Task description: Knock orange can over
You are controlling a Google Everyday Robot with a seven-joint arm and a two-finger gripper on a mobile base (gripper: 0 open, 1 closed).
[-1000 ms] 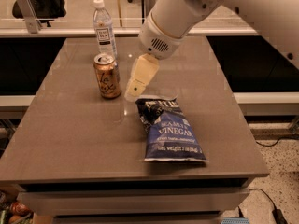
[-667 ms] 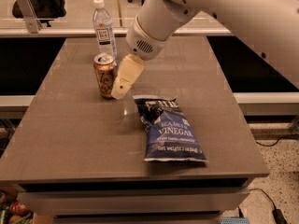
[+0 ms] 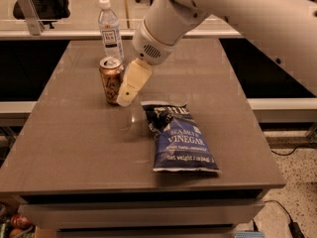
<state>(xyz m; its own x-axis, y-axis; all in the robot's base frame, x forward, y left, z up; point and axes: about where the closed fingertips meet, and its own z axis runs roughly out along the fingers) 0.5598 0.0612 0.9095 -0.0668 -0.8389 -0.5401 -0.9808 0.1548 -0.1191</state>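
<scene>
Across the brown table (image 3: 89,148), which fills most of the view, a white robot arm (image 3: 237,14) reaches down from the upper right toward the left rear quarter. Front and centre lies a dark blue chip bag (image 3: 181,138), flat, reading "VINEGAR" in large white capitals with a net-weight line beneath; the print above it reads "SEA SALT &". Near the rear edge stands a clear water bottle (image 3: 110,31) with a white cap, its label print unreadable. Just in front of it stands the orange can (image 3: 111,81), upright, silver top up, its dark cursive lettering illegible. The cream pincer (image 3: 125,99) sits against or just beside the can's right side, near the height of its top; how far it is open cannot be told, and it has hold of nothing visible. Judged progress: approach still under way, can not yet tipped; the sideways push remains.
</scene>
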